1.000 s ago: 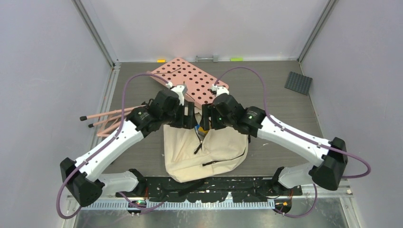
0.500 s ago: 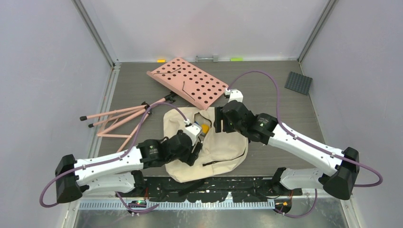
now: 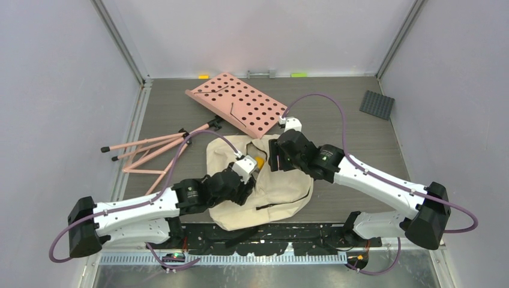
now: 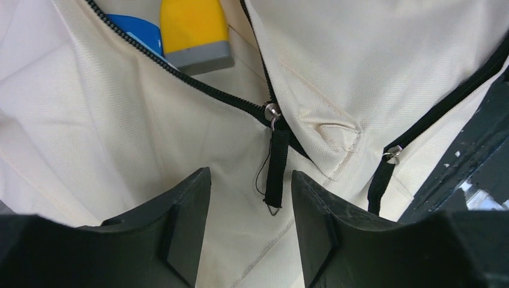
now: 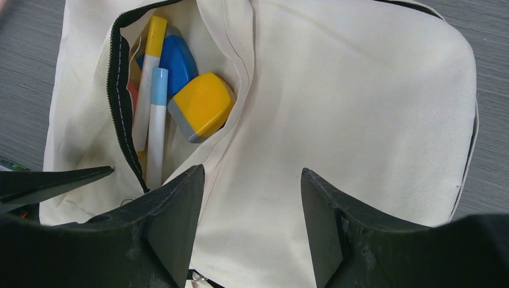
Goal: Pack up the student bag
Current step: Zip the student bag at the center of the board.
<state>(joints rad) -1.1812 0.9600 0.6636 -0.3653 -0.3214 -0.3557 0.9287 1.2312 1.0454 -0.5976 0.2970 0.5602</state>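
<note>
- The bag (image 3: 277,191) lies flat on the table just ahead of the arm bases, with the board (image 3: 240,103) beyond it at 12 o'clock.
- Its main pocket gapes at the far end. Inside are a yellow block (image 5: 201,108), a blue piece (image 5: 178,59) and two markers (image 5: 156,126).
- Packing looks nearly done, and the step in hand is probably zipping the pocket shut.
- The left gripper (image 4: 249,177) is spread wide and grasps nothing. It hangs low over the fabric, with the zip pull (image 4: 276,174) between its fingers and not touching either.
- The right gripper (image 5: 252,173) is also spread and empty. It hovers over plain fabric, with the opening at its 10 o'clock.
- The next move likely calls for the left fingers to pinch the thin strap squarely and draw it along the teeth toward 10 o'clock in the wrist view.
- The right gripper may need to pin the cloth so the bag does not slide with the pull.
- The block sits close to the zip line and could snag the slider.
- The bag is cream woven cloth, soft and creased, with black coil zips and small metal sliders.
- A second pull (image 4: 384,174) hangs at 3 o'clock from the first.
- The block is smooth and rounded, yellow over a grey base.
- The markers are slim white tubes, one capped yellow and one pale blue.
</note>
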